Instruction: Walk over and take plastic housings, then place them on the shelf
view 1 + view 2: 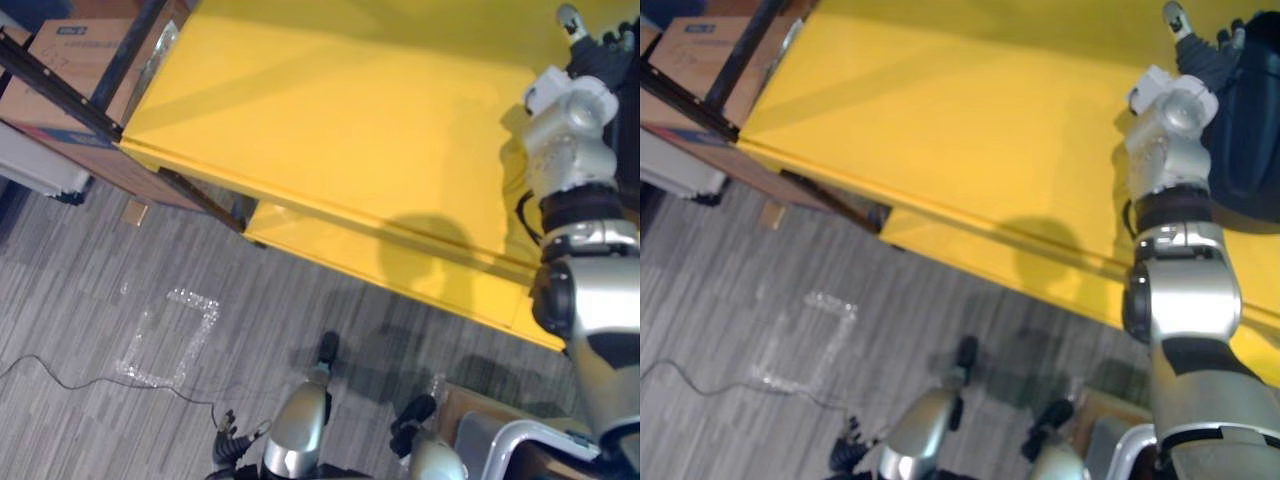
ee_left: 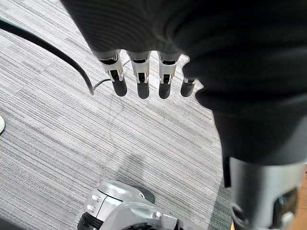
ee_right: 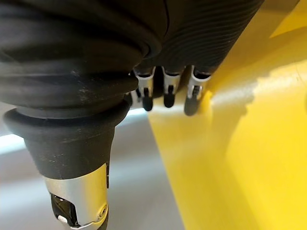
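Nearest, the left hand (image 2: 139, 72) hangs low in front of the yellow shelf (image 1: 330, 130), over the grey striped carpet (image 1: 80, 300); its fingers are straight and spread a little, holding nothing. On the carpet, short of the shelf's front edge and toward its left end, is a rectangular outline of shiny clear tape. The shelf shows two yellow boards, a lower one (image 1: 400, 270) jutting out beneath the front edge of the broad upper one. The right arm reaches up over the shelf's right end, and the right hand (image 3: 169, 86) is above the yellow surface with its fingers loosely extended and nothing between them. Just beside that hand, at the shelf's right edge, sits a dark bulky object (image 1: 1252, 130); I cannot tell whether it is a plastic housing. Beyond the shelf's far left corner, a brown cardboard box (image 1: 55, 55) sits behind a black frame bar (image 1: 60, 90)
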